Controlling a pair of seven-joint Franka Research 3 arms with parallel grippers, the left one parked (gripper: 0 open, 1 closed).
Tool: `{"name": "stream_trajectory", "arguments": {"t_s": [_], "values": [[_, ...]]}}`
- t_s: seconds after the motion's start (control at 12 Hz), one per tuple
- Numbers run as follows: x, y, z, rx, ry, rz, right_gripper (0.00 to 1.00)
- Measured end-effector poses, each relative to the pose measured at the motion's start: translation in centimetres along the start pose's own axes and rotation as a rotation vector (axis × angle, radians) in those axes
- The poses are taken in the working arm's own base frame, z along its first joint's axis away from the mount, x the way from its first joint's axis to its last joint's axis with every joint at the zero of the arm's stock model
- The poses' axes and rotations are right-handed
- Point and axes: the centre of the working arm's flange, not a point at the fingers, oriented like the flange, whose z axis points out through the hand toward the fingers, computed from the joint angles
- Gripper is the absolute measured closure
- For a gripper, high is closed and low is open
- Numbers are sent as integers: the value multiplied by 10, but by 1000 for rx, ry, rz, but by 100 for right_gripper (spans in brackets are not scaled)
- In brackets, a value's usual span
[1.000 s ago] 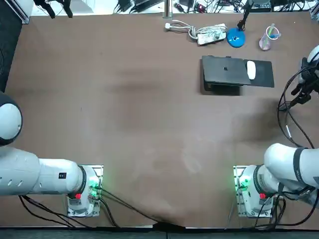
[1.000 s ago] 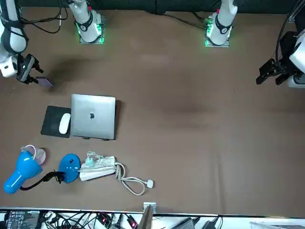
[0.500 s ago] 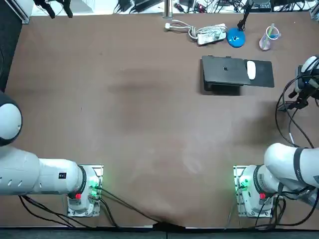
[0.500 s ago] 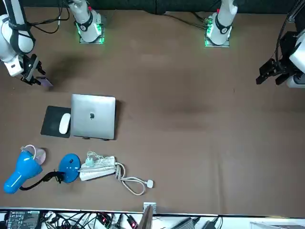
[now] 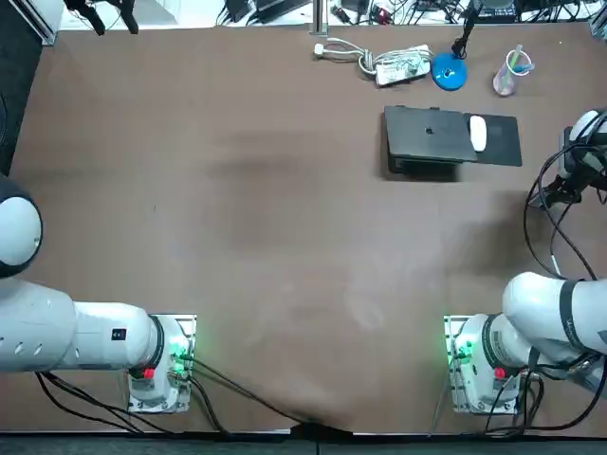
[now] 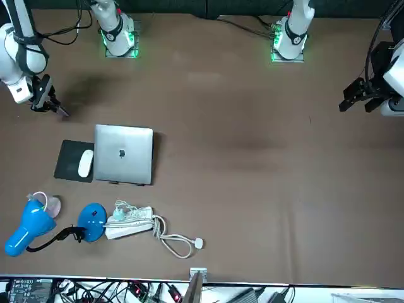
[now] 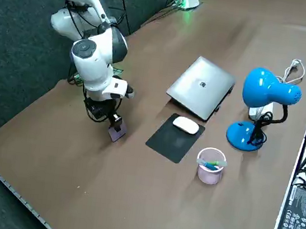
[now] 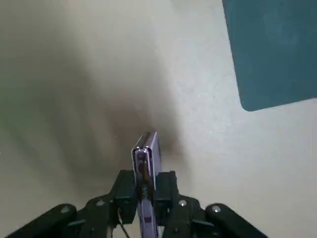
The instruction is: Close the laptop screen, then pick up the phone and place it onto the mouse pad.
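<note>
The silver laptop lies with its lid down. Beside it, the dark mouse pad carries a white mouse. My right gripper hangs near the table's right edge, short of the pad, shut on the purple phone. In the wrist view the phone stands on edge between the two fingers, and the pad's corner shows beyond it. The phone's lower end is at or just above the tabletop; I cannot tell which.
Behind the laptop stand a blue desk lamp, a pink cup with pens and a white power strip with its cable. The table's right edge runs close by the gripper.
The right gripper has turned and shifted slightly towards the table with the phone in it. The phone now shows more edge-on in the front view.
</note>
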Motion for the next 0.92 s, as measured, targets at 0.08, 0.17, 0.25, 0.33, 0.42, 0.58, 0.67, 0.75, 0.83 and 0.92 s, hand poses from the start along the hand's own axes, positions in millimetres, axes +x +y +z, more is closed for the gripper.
{"name": "stream_trajectory", "arguments": {"t_s": [0.08, 0.17, 0.25, 0.33, 0.42, 0.58, 0.67, 0.75, 0.83, 0.92], "values": [[-1, 2, -2, -6, -2, 0, 78], [-2, 6, -6, -16, -6, 0, 78], [-3, 12, -13, -29, -10, -3, 78], [-3, 21, -24, -47, -16, -10, 78], [1, 34, -39, -74, -23, -25, 78], [20, 66, -76, -144, -21, -57, 78], [51, 98, -102, -206, 12, -80, 78], [64, 110, -107, -223, 35, -85, 78], [76, 121, -107, -232, 59, -86, 78], [86, 130, -102, -233, 84, -82, 78]]}}
